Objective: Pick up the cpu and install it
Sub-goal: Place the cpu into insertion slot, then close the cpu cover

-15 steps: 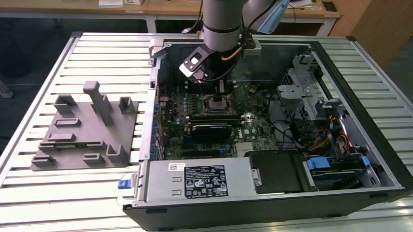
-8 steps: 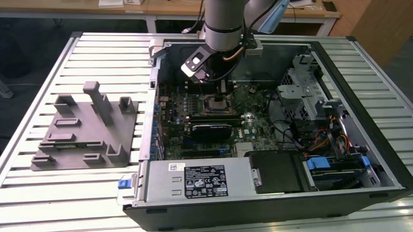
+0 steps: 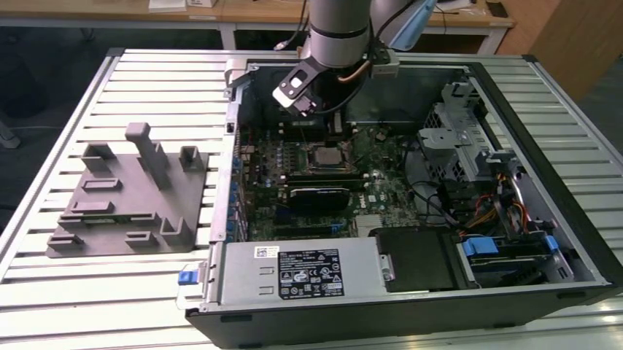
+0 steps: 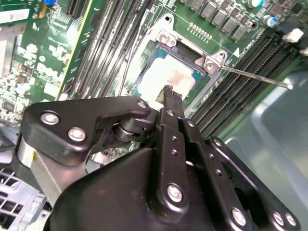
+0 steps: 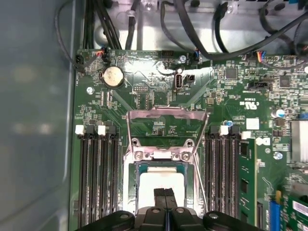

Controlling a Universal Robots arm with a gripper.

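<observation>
- The jaws are pressed together into one narrow tip with nothing between them. In the first wrist view the tip hangs right over the cpu (image 5: 161, 179); contact cannot be told. A slim tip probably suits working inside the socket (image 5: 131, 192).
- The cpu lies flat in the socket, pale metal top up. Being square, it has no long axis; its edges run parallel to the slots (image 5: 94, 183).
- The plate (image 5: 166, 114) stands swung open and the lever (image 4: 260, 78) juts free, so the chip looks seated but unclamped.
- In the exterior view the arm (image 3: 339, 29) enters the case (image 3: 409, 321) from twelve o'clock; the fixture (image 3: 131, 197) rests on the surface (image 3: 98, 292) at nine o'clock of the case.
</observation>
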